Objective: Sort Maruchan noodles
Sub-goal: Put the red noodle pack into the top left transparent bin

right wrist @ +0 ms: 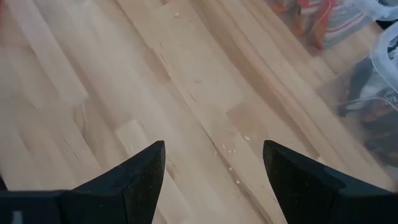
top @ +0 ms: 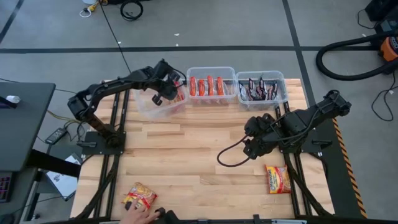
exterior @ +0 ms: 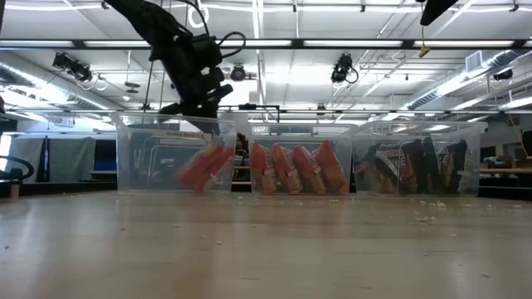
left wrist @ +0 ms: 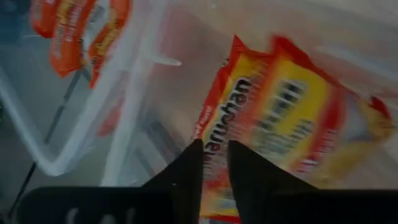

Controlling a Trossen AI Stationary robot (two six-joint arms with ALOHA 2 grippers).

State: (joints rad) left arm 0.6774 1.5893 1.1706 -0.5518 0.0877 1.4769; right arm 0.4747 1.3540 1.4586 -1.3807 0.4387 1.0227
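On a wooden table three clear bins line the far edge, the left arm reaching over the left-hand bin while the right arm waits above bare boards. The left gripper has its fingers nearly closed on the edge of an orange-yellow noodle packet inside that bin; the right gripper hangs partly open and empty. A clean drop probably means letting go low beside the orange packets already there, then fetching the two packets lying on the near side of the table, one of them by a person's hand.
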